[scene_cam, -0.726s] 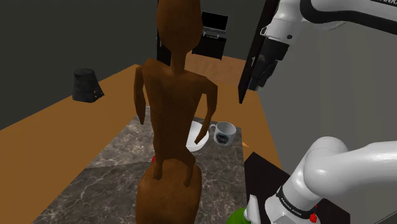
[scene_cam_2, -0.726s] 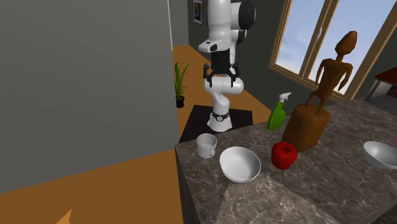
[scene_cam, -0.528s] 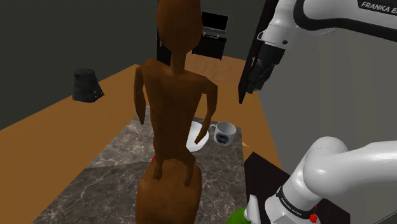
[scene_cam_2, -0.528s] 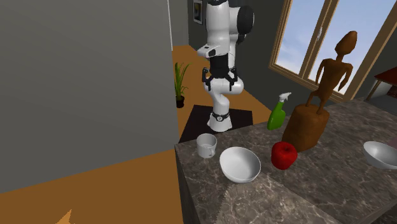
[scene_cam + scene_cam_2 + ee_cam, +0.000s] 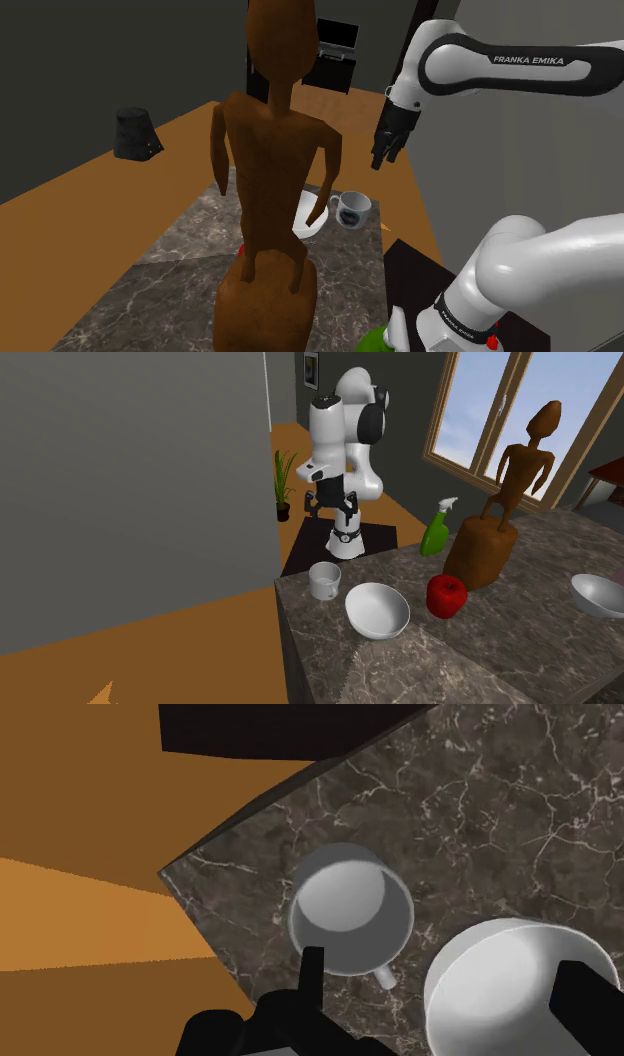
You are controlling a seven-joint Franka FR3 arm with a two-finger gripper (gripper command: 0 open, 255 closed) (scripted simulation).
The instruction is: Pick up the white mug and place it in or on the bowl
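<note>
One mug (image 5: 350, 909) stands upright, handle toward bowl (image 5: 500, 994).

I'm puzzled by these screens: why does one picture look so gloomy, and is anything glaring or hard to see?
Shoulder view: dim, and the brown wooden figure up front hides part of the bowl; the white mug shows beside it. Second exterior view: brighter, with blue sky in the window and no glare on the countertop. Wrist view: the mug's inside is shaded grey.
</note>
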